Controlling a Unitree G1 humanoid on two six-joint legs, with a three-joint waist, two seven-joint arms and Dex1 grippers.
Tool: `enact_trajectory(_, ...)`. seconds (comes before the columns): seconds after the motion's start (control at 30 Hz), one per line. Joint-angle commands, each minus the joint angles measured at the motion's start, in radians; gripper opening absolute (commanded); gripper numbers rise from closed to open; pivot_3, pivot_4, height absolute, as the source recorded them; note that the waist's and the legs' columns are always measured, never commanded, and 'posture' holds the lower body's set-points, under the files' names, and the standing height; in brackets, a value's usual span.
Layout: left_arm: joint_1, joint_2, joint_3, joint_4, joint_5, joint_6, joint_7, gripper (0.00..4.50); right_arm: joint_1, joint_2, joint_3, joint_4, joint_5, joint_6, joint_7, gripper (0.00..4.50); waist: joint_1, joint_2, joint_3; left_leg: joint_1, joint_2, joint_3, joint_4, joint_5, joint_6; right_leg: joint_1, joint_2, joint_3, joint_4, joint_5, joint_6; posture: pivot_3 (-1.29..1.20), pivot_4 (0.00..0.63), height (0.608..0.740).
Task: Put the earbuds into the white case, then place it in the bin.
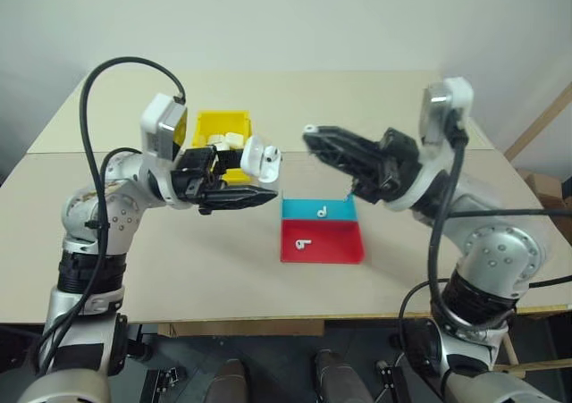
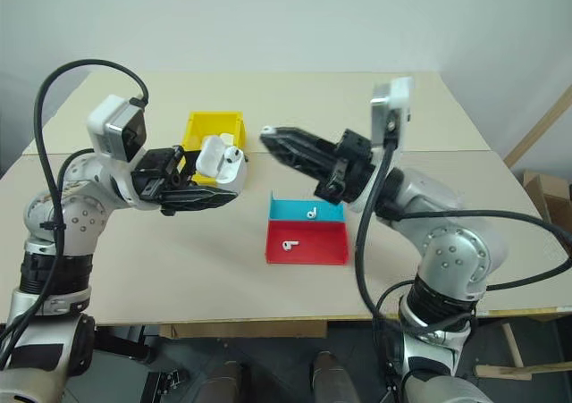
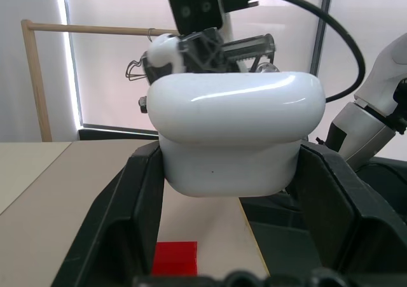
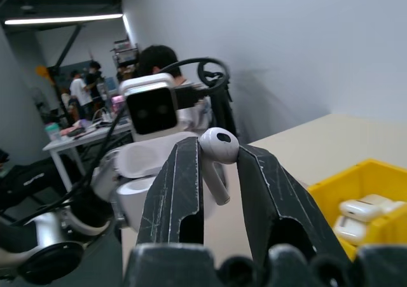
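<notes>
Right wrist view: right tool (image 4: 219,172) is pinching an earbud (image 4: 217,152) while left tool (image 1: 255,195) is clamping the white case (image 3: 232,131); stem-first alignment over the open case looks essential.

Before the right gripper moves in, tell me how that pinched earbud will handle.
The earbud looks glossy and rounded, so it could slip between the right gripper's fingers. It seems tiny and light, so a bump against the open white case in the left gripper might dislodge it. Dropped, it would probably roll.

a glossy, smooth plastic finish is shown by the white case (image 3: 232,131) and earbud (image 4: 218,148) — scuffed matt black by the fingers (image 4: 175,198).
</notes>
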Motion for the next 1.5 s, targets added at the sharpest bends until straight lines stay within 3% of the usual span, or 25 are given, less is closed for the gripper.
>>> enact_trajectory(0.03, -0.04, -0.002, 0.008, 0.006, 0.007, -0.011, -0.017, 2.77, 0.009, -0.001, 0.043, -0.057, 0.05, -0.062, -0.043, 0.63, 0.0, 0.0, 0.0, 0.0, 0.0, 0.0, 0.0, 0.0, 0.0, 0.0, 0.0, 0.0, 0.0, 0.0, 0.0, 0.0, 0.15, 0.74)
enact_trajectory(0.6, -0.056, -0.013, 0.003, 0.024, 0.039, -0.011, -0.05, 2.77, 0.002, -0.042, 0.183, -0.076, 0.132, -0.188, -0.16, 0.63, 0.001, 0.0, 0.0, -0.001, 0.0, 0.0, 0.0, 0.0, 0.0, 0.0, 0.0, 0.0, -0.002, 0.0, 0.0, 0.0, 0.15, 0.74)
enact_trajectory(1.5, -0.057, -0.029, 0.016, 0.022, 0.054, -0.025, -0.04, 2.77, 0.046, -0.146, 0.312, -0.05, 0.088, -0.255, -0.195, 0.63, 0.002, 0.0, 0.0, -0.001, 0.0, 0.0, 0.0, 0.0, 0.0, 0.0, 0.0, 0.0, -0.003, 0.0, 0.0, 0.0, 0.15, 0.74)
